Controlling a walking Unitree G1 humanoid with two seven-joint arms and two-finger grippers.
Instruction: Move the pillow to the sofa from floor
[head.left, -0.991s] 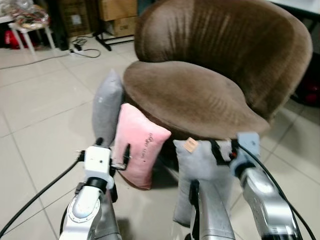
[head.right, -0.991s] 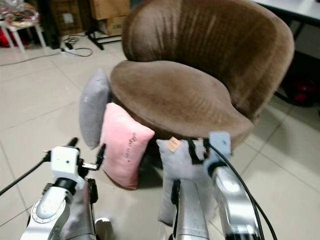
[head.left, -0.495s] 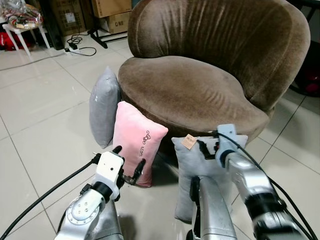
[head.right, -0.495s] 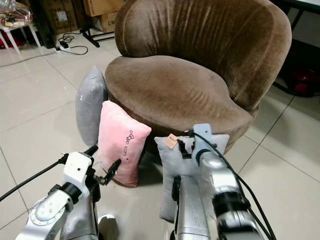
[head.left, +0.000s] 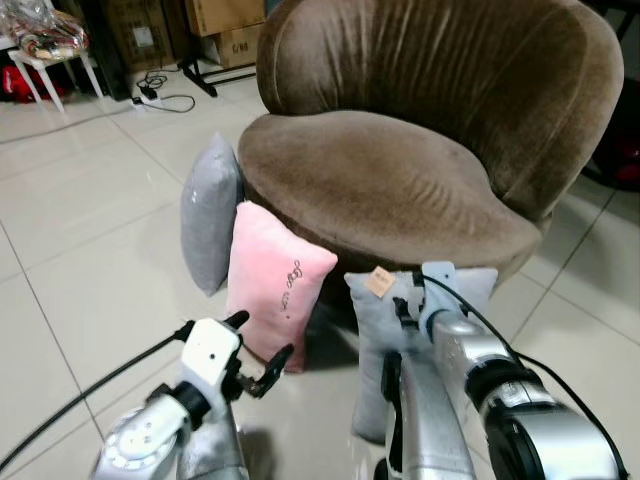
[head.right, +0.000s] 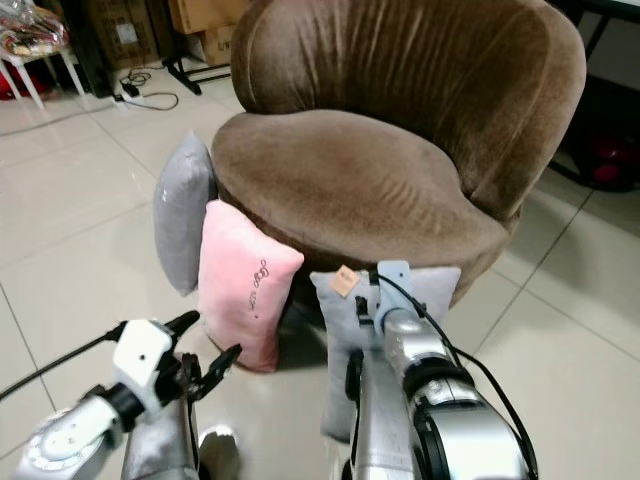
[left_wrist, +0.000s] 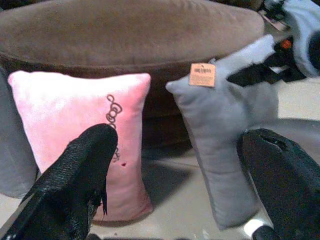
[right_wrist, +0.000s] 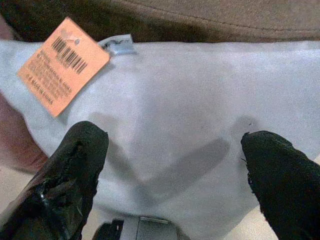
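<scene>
Three pillows on the floor: two grey (head.left: 210, 225) (right_wrist: 190, 120), one pink (head.left: 275, 285).

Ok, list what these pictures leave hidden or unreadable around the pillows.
- Tagged light grey pillow: lower half hidden by the robot's silver arms in the eye views.
- Orange paper tag: print too small to read.
- Plain grey pillow: its far side is turned away against the brown velvet sofa.
- Pink plush pillow: embroidery partly covered by the left end effector's finger.

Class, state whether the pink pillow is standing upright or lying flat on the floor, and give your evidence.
Upright. The pink pillow stands on its short bottom edge on the tiled floor, its top leaning against the brown sofa.
</scene>
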